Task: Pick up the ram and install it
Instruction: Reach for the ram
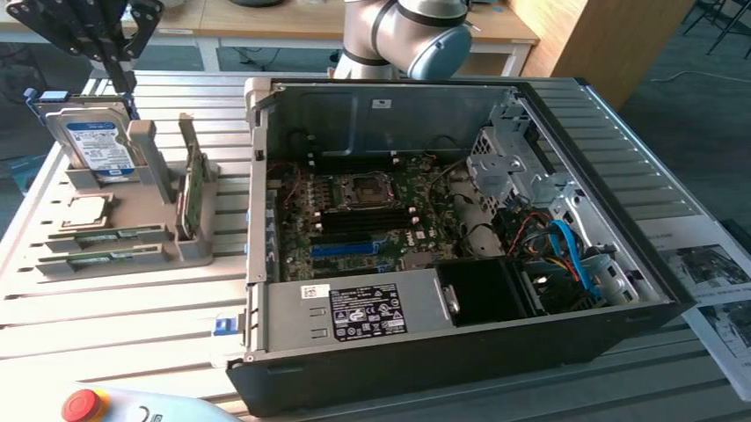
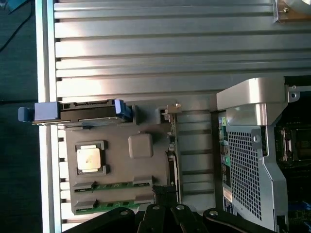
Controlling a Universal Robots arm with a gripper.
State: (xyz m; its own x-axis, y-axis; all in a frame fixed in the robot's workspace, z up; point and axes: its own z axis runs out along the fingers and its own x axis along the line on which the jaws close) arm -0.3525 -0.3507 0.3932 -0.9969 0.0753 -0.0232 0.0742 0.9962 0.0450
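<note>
Two green ram sticks [image 1: 108, 235] [image 1: 100, 258] stand on edge, side by side, in the front slots of a grey parts holder [image 1: 188, 251] at the exterior view's left. From the wrist they appear as thin green strips [image 2: 114, 185] [image 2: 114, 205]. My gripper [image 1: 115, 75] hangs high over the back of the holder, above the hard drive, well clear of the sticks. Its black fingers [image 2: 154, 216] are shut together and hold nothing. The open computer case [image 1: 252, 290] lies beside the holder, with the motherboard [image 1: 364, 220] and its long black and blue slots [image 1: 346, 249] exposed.
The holder also carries an upright hard drive [image 1: 97, 145] [image 2: 87, 111], a square silver processor [image 1: 84, 211] [image 2: 90, 158] and a board standing on edge [image 1: 193, 198]. A red stop button [image 1: 80, 404] sits at the front. Papers [image 1: 716, 272] lie at the exterior view's right.
</note>
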